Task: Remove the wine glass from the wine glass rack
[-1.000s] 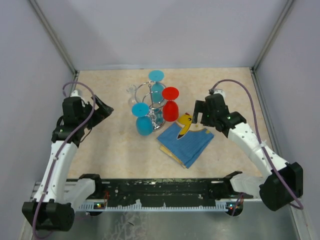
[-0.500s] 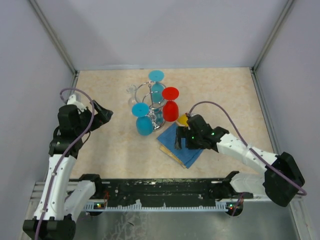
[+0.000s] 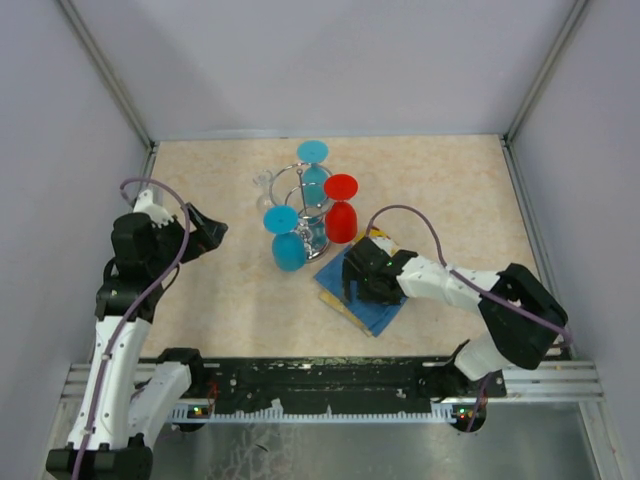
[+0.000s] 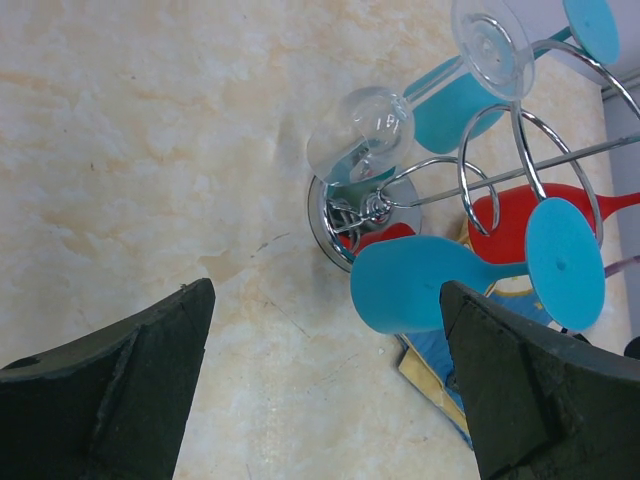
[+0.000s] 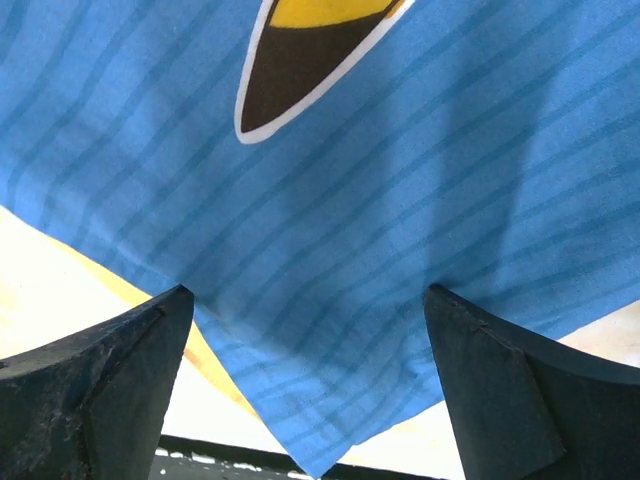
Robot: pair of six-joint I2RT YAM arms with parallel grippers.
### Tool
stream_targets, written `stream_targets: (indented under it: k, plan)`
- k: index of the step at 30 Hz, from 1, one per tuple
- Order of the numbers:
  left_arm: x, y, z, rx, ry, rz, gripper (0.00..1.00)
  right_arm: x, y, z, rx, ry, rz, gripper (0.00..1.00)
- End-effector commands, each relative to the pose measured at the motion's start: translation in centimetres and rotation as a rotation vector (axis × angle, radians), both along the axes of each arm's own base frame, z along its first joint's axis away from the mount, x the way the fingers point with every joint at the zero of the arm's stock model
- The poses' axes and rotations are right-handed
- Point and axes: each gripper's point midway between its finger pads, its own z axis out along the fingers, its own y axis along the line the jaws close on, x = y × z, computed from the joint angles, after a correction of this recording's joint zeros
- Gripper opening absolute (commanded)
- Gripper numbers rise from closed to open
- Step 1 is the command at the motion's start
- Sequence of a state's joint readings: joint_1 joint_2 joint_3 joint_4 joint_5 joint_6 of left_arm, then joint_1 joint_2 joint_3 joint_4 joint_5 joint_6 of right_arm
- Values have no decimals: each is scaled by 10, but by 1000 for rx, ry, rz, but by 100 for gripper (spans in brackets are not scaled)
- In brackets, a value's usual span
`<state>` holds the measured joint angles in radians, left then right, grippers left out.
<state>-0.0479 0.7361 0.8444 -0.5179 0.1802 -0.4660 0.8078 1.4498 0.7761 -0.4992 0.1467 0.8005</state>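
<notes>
The chrome wine glass rack stands at the middle back of the table. Two blue glasses, a red glass and a clear glass hang on it upside down. In the left wrist view I see the rack's round base, the clear glass, a blue glass and the red glass. My left gripper is open and empty, left of the rack and apart from it, also in its wrist view. My right gripper is open, low over a blue cloth.
The blue striped cloth with a yellow and black picture lies folded just right and in front of the rack. Grey walls close in the table on three sides. A black rail runs along the near edge.
My right arm has swung from the right side down and left onto the blue cloth. My left arm has drawn back slightly toward the near edge. The glasses and rack have not moved.
</notes>
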Motion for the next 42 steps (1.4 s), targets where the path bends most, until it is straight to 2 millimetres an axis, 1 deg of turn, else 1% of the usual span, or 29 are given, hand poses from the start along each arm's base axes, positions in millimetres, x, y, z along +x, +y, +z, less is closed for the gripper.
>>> stream_targets:
  k: [1, 5, 6, 10, 13, 15, 16, 20, 21, 23, 25, 27, 28, 29, 33, 35, 37, 38, 41, 42]
  plan:
    - [-5, -3, 23, -9, -72, -21, 100, 4, -54, -21, -225, 10, -150, 99]
    - [-8, -3, 27, -12, -69, -21, 100, 19, -102, -18, -258, 30, -293, 99]
    - [-9, -4, 28, -15, -71, -22, 100, 24, -116, -15, -267, 29, -331, 99]
    - [-12, -4, 30, -20, -79, -23, 100, 44, -156, 5, -262, -9, -474, 99]
    - [-12, -6, 29, -31, -76, -29, 100, 71, -178, 21, -254, -72, -545, 99]
    - [-12, -8, 27, -43, -74, -37, 100, 92, -189, 23, -248, -60, -556, 99]
    - [-11, -9, 27, -45, -76, -43, 100, 107, -196, 27, -268, -66, -565, 99]
    - [-11, -2, 22, -23, -52, -5, 100, 139, -240, 6, -431, 56, -618, 100]
    - [-12, 1, 21, -14, -47, 10, 100, 142, -250, -4, -451, 103, -630, 99]
    - [-13, 4, 23, -3, -53, 25, 100, 153, -268, -10, -418, 133, -685, 99]
    - [-12, 5, 22, -4, -55, 29, 100, 168, -278, -17, -321, 142, -722, 99]
    - [-10, 5, 23, -2, -61, 25, 100, 180, -294, -17, -318, 146, -756, 99]
    - [-10, 5, 23, 0, -59, 26, 100, 191, -302, -13, -309, 130, -768, 99]
    - [-9, 4, 23, 4, -55, 22, 100, 195, -311, -14, -313, 138, -780, 99]
    - [-8, 5, 21, 13, -44, 20, 100, 197, -345, -16, -370, 172, -836, 99]
    - [-8, 6, 22, 18, -48, 25, 100, 200, -356, -9, -404, 141, -853, 99]
    - [-7, 7, 21, 23, -51, 30, 100, 203, -369, 2, -473, 104, -871, 99]
    - [-6, 7, 21, 23, -52, 29, 100, 204, -373, 9, -490, 93, -874, 99]
    - [-3, 7, 18, 22, -43, 30, 100, 214, -380, 38, -527, -5, -894, 99]
    - [-2, 7, 16, 21, -37, 30, 100, 219, -377, 50, -520, -41, -892, 99]
